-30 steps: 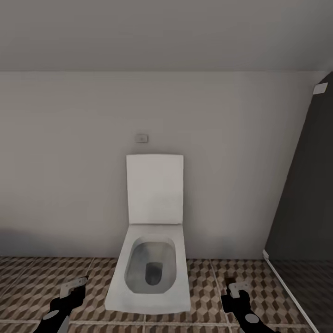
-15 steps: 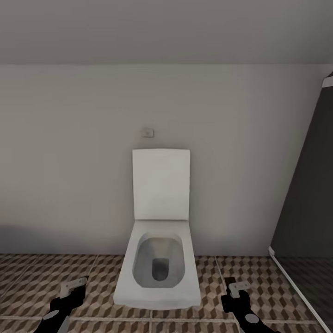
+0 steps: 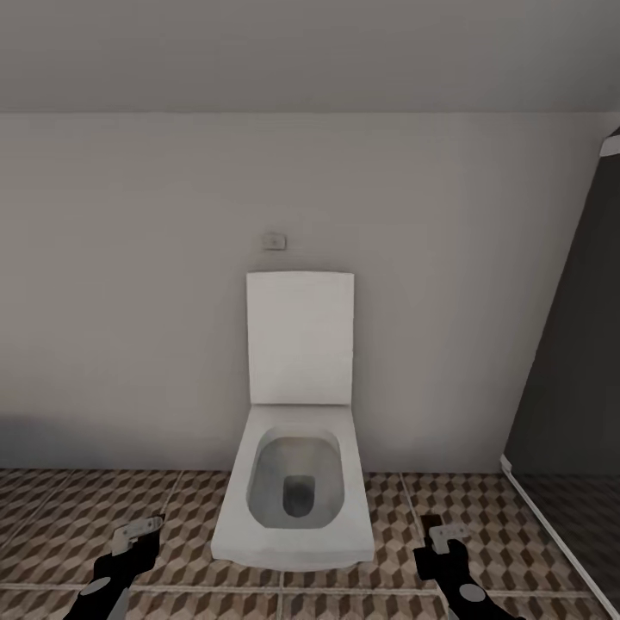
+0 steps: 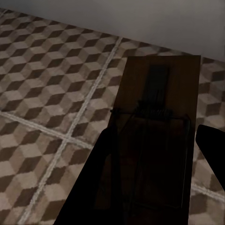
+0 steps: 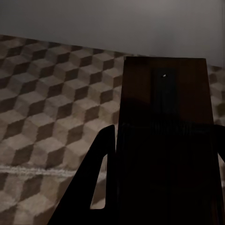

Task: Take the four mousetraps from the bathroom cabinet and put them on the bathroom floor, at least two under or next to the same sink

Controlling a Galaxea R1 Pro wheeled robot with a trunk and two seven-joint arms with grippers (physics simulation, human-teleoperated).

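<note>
Head view: a white toilet [image 3: 294, 482] with its lid raised stands at the centre of the frame against a plain pale wall [image 3: 129, 301], with a small flush plate [image 3: 274, 241] on the wall above it. A dark panel [image 3: 573, 370] fills the right edge. The bathroom floor [image 3: 69, 517] of cube-patterned tiles runs across the bottom. The left gripper [image 3: 138, 536] shows at the lower left and the right gripper [image 3: 443, 538] at the lower right, both low over the tiles on either side of the bowl; from here I cannot tell how their fingers stand.

Left wrist view: a brown wooden mousetrap [image 4: 157, 126] with dark wire spring parts lies lengthwise from the centre to the bottom of the frame, between the two dark fingers [image 4: 96, 183], which are clamped on its long edges. The patterned tiles and pale grout lines lie beneath it, and the wall base crosses the top.

Right wrist view: a second mousetrap [image 5: 164, 140] fills the centre and right of the frame, its board dark in shadow, gripped between this gripper's fingers [image 5: 89, 192] at its sides. Tiles lie below, with the wall at the top.
</note>
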